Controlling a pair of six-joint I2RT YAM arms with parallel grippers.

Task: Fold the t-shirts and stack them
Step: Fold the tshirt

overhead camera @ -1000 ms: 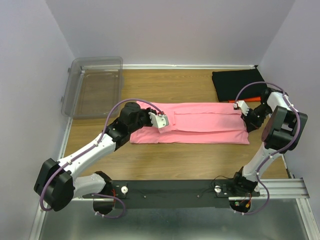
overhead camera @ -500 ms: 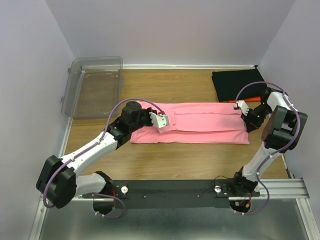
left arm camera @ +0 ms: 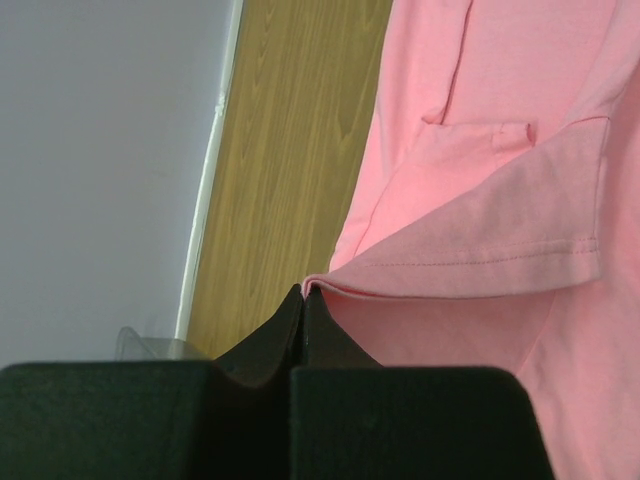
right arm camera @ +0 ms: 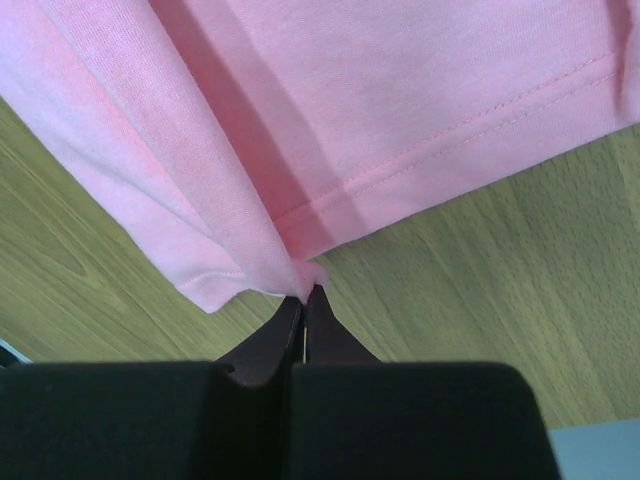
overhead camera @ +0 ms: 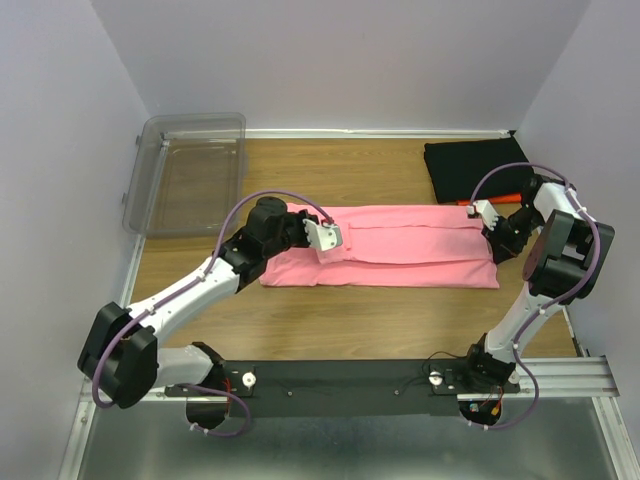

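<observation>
Clear bin (overhead camera: 190,180) near pink t-shirt (overhead camera: 410,245)

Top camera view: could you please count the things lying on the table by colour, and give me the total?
Pink: 1, the pink t-shirt, partly folded
Black: 1, the folded black t-shirt
Orange: 1, the orange t-shirt, only an edge showing beside the black one
Clear: 1, the plastic bin
Total: 4

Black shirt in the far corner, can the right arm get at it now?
Probably yes: the black shirt lies just beyond the right gripper, uncovered, but that gripper is shut on the pink shirt and would have to let go first.
</observation>
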